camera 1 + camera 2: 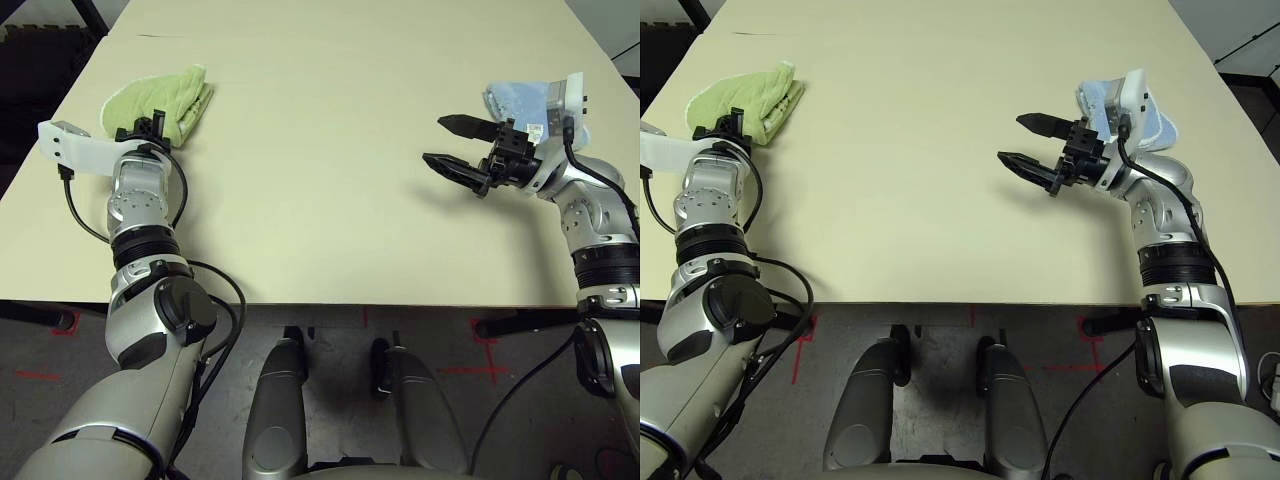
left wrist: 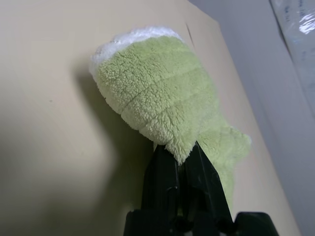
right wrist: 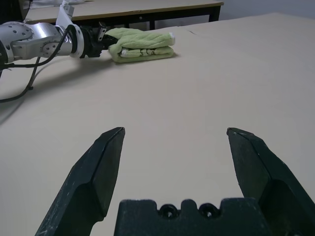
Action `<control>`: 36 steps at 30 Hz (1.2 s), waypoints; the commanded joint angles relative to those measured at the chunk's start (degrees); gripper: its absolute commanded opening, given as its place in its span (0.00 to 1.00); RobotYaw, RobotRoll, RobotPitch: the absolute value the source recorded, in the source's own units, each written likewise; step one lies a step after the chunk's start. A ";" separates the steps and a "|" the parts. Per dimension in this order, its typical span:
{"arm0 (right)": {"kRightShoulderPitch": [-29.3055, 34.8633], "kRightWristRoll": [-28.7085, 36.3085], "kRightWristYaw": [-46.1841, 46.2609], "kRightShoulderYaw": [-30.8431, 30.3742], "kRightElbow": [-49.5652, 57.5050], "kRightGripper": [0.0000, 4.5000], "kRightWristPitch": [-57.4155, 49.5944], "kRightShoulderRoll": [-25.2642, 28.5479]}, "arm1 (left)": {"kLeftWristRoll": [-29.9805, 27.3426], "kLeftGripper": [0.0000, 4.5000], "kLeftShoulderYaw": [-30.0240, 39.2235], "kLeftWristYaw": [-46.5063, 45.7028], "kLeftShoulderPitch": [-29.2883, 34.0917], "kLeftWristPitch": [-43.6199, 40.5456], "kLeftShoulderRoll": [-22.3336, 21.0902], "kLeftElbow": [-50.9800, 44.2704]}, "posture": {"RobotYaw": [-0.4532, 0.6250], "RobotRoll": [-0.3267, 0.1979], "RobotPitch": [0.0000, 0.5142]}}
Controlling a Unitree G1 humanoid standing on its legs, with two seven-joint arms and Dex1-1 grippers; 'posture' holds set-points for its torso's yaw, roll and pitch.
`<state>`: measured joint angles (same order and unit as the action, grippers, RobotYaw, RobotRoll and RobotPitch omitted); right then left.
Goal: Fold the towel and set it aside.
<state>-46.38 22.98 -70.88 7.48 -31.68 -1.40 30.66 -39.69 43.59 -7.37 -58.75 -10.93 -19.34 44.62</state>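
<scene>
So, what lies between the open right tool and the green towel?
Only bare table, seen in the right wrist view, lies between the right tool and the towel.

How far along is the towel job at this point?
Folding looks done: the towel lies as a compact folded bundle near the table's far left corner. In hand: the left gripper is shut on the bundle's near end. Left: letting go. The right gripper hangs open over bare table, in front of a blue cloth.
</scene>
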 commanded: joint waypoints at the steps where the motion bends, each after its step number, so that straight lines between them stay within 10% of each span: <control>1: -0.24 -0.39 -0.48 -0.14 -0.70 1.00 0.82 0.18 | 0.13 0.18 -0.66 -3.88 1.49 -2.72 -0.19 -0.65 | 0.48 0.62 0.45; 10: -0.59 -0.41 -0.80 -0.17 -1.30 1.00 1.28 0.16 | -1.18 0.96 -6.68 -15.82 4.14 -36.65 -5.06 -14.85 | 0.48 0.62 0.45; 15: -0.67 -0.40 -1.11 -0.08 -1.96 1.00 1.60 0.30 | -11.02 0.99 -16.82 2.30 5.58 -70.90 -18.68 -26.66 | 0.49 0.62 0.45; 19: -1.39 -0.64 -1.35 -0.20 -3.25 1.00 2.15 0.07 | -12.69 0.99 -28.19 18.48 4.90 -77.17 -29.20 -32.03 | 0.51 0.62 0.45; 25: -3.05 -1.07 -0.50 0.22 -5.56 1.00 3.94 -0.69 | -0.81 0.99 -45.11 44.11 5.26 -52.86 -36.87 -34.47 | 0.51 0.62 0.45; 29: -4.72 -3.65 11.07 2.03 -10.71 1.00 7.16 -2.95 | 16.03 0.99 -44.89 37.63 3.41 -13.38 -24.31 -18.18 | 0.49 0.62 0.46; 36: -8.65 -7.76 36.21 6.21 -21.70 1.00 15.64 -5.65 | 24.42 0.99 -40.30 30.42 1.62 13.89 -11.12 0.39 | 0.46 0.62 0.46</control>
<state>-54.46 16.22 -39.74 11.99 -51.12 11.71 25.03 -17.30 2.28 24.18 -56.52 -2.31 -31.43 42.40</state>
